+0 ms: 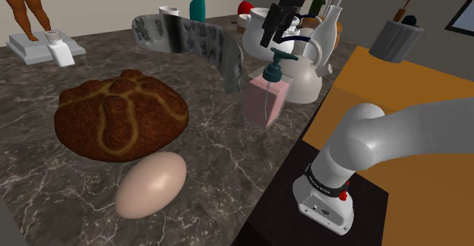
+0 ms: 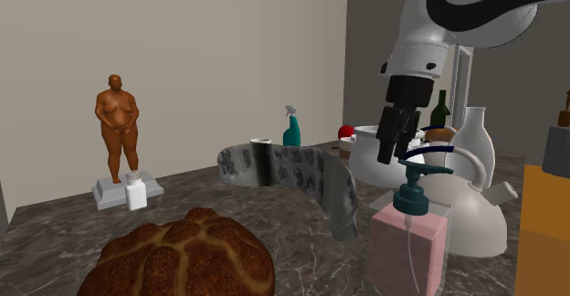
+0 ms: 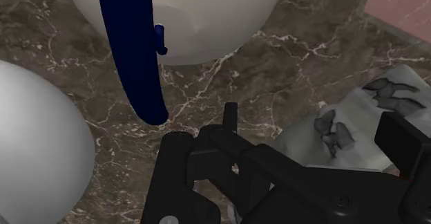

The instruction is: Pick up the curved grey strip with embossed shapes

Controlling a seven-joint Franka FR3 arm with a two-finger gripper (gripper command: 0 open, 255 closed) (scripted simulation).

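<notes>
The curved grey strip stands on its edge on the dark counter. In the shoulder view the fingers hang at its 3 o'clock, spread apart and not touching it. A pink soap bottle stands just beside the strip's end, at 5 o'clock.

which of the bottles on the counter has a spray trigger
The teal bottle at the back, beyond the curved grey strip. The pink soap dispenser has a pump head; the small white bottle by the statue has a plain cap.
</notes>
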